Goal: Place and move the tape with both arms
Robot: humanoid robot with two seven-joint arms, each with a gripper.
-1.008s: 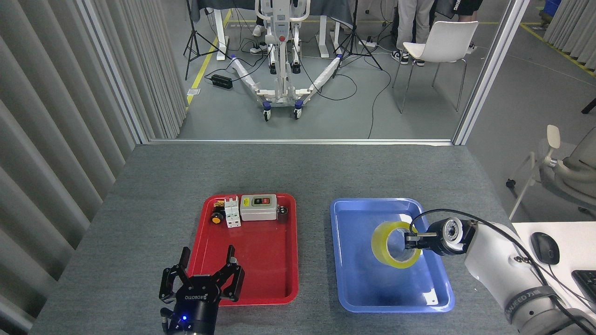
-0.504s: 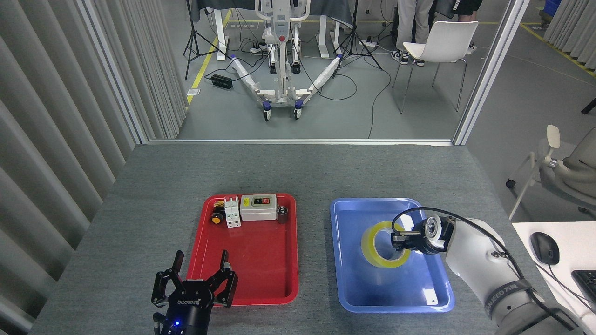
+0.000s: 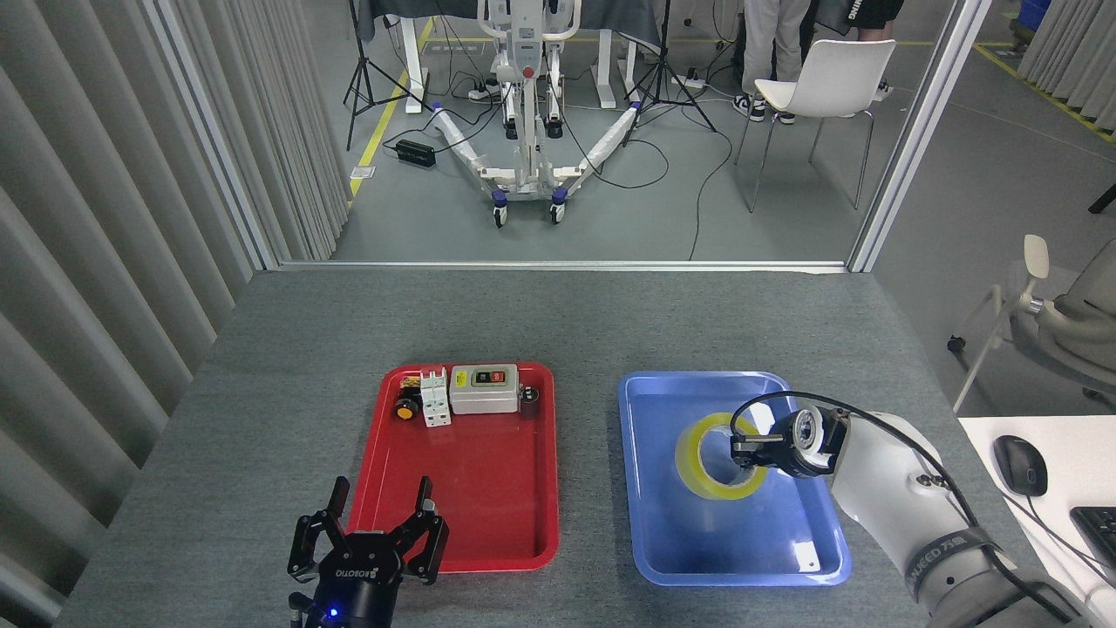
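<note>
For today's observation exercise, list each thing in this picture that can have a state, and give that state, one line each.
tape: tilted on edge, held over the blue tray
right hand: shut on the tape's rim
left hand: open, empty, at the red tray's near edge
blue tray: holds nothing else
red tray: electrical parts along its far end

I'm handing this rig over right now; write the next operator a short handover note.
Right gripper: shut on the tape, gripping its rim, roll on edge over the blue tray; whether it touches the tray floor is unclear.
Left gripper: open, empty, at the near edge of the red tray.
Done: tape is grasped.
Left: let go of the tape in the blue tray and draw the right arm back.
Red tray's far end holds a grey switch box and small parts.
</note>
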